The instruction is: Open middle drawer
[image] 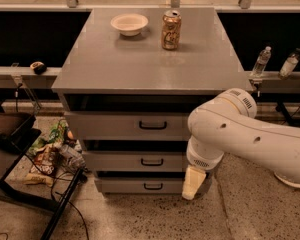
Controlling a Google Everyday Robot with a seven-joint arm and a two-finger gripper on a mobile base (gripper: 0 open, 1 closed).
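Note:
The middle drawer [135,161] is a low grey front with a small black loop handle [152,162], closed, between a taller top drawer [125,125] and a narrower bottom drawer [137,185]. My white arm [240,134] comes in from the right and bends down in front of the cabinet's right side. My gripper [192,183] hangs at the arm's end with a cream-coloured finger pointing down. It sits right of the bottom drawer's handle, below and to the right of the middle drawer's handle, apart from it.
A white bowl [129,23] and a soda can [171,30] stand on the cabinet top [150,64]. Two plastic bottles [262,61] stand on a ledge at the right. Snack bags [47,149] and a black stand [10,159] lie on the floor at the left.

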